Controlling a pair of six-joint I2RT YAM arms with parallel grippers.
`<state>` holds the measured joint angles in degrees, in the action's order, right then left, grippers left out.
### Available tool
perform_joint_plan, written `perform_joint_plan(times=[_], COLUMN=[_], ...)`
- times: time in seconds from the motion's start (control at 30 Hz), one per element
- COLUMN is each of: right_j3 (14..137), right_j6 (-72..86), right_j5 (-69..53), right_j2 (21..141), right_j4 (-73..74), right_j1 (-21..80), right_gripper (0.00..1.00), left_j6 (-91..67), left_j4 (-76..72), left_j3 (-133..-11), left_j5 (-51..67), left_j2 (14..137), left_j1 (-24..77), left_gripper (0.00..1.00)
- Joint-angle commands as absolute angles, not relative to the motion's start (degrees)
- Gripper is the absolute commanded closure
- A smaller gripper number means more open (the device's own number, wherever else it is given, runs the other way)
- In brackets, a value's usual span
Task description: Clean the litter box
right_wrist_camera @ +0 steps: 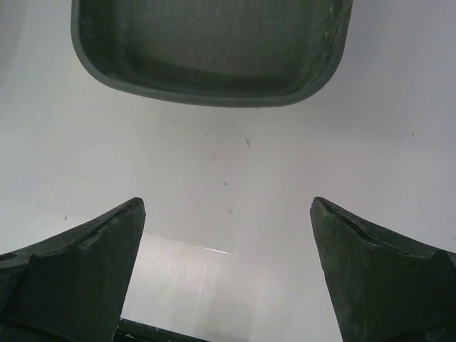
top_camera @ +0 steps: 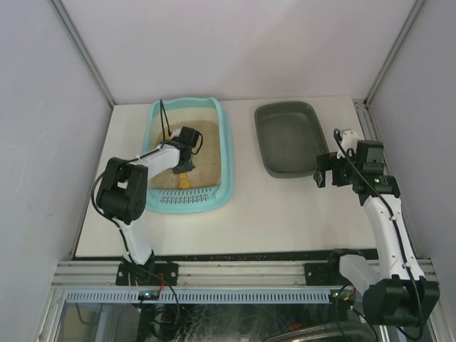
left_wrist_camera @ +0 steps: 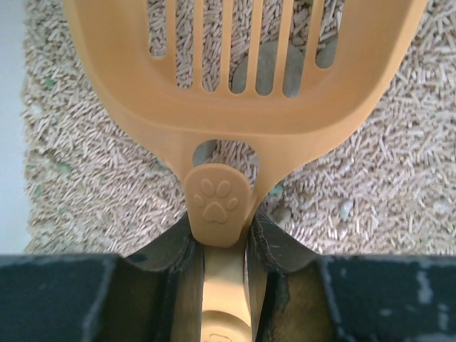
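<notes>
From above, the teal litter box (top_camera: 226,151) sat at the back left of the white desk (top_camera: 285,214), with a dark grey tray (top_camera: 288,139) well apart on its right. The left jaws were down inside the box, over an orange scoop (top_camera: 184,179).

Up close on the left, the jaws pinched the scoop's handle from both sides, over the litter pellets (left_wrist_camera: 370,185).

On the right, the jaws stood wide apart and held nothing, near the grey tray.
</notes>
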<state>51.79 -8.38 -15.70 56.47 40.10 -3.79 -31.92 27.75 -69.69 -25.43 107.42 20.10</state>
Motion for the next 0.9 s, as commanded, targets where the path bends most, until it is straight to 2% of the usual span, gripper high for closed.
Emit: perform_joint_plan(times=[0.0,0.07,0.17,0.33,0.57,0.73,0.87], right_j3=[53.3,54.3,55.7,55.9,59.5,67.7,77.6], right_j6=[-8.8,-9.4,-10.2,-12.1,-12.8,-8.3,-4.5], right_j5=[-19.6,-20.6,-20.7,-20.8,-30.3,-35.7,-43.5], right_j2=[53.6,53.3,53.6,54.0,56.5,63.8,72.5], right_j4=[39.9,41.0,42.7,45.5,46.3,42.8,41.2], right_j1=[-5.3,-5.6,-5.2,-4.3,-3.6,-2.2,-0.7], right_gripper=[0.00,0.00,0.00,0.00,0.00,0.00,0.00], left_j6=[-30.2,-29.2,-27.5,-22.3,-11.3,-4.7,-2.6], left_j4=[34.2,36.3,39.6,43.9,51.5,55.3,53.0], left_j3=[-75.5,-77.5,-80.9,-86.4,-92.1,-88.9,-82.9], left_j5=[-29.1,-30.3,-29.1,-26.4,-30.4,-23.9,-17.5], left_j2=[99.8,98.0,96.5,94.8,91.2,86.0,79.4], left_j1=[22.3,23.5,24.1,26.1,34.5,41.7,47.6], left_gripper=[0.87,0.88,0.99,1.00,1.00,1.00,1.00])
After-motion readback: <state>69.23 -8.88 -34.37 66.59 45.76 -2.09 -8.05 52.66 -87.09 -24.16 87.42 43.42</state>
